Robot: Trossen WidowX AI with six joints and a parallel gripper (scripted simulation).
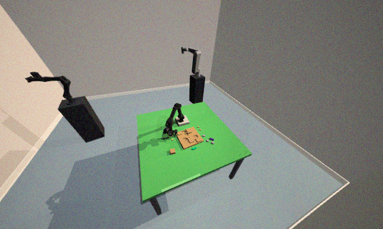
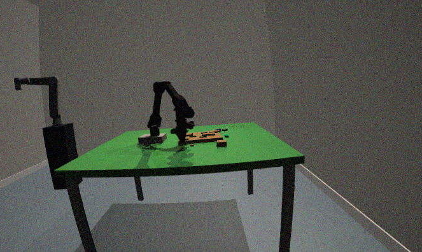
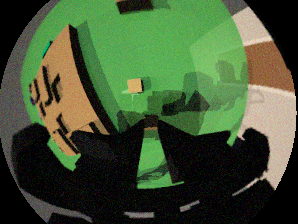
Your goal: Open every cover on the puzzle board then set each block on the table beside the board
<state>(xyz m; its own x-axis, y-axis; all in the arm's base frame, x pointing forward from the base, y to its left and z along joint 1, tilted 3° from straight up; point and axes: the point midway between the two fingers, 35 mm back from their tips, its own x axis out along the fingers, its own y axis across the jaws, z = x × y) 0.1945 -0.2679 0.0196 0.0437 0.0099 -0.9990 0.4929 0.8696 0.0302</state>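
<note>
My gripper [image 2: 182,142] [image 3: 151,126] is low over the table beside the board, on the side nearer the small tan block. It is shut on a small block, dark with an orange-tan edge in the wrist view. The orange puzzle board [image 1: 183,143] [image 3: 75,67] has dark slots and raised pieces; the state of each cover is too small to tell. A small tan block [image 1: 172,139] [image 2: 191,145] [image 3: 134,85] lies on the table near the gripper. A teal block [image 1: 194,148] [image 2: 226,135] and a purple block [image 1: 211,139] lie off the board.
A larger orange block [image 1: 173,151] [image 2: 221,143] [image 3: 135,6] lies on the green table [image 1: 161,170]. Several small grey pieces lie beyond the board, one grey piece [image 1: 212,142] near the purple block. Two tiny tan pieces lie near the board's far corner. My arm's pale base [image 1: 183,122] stands behind.
</note>
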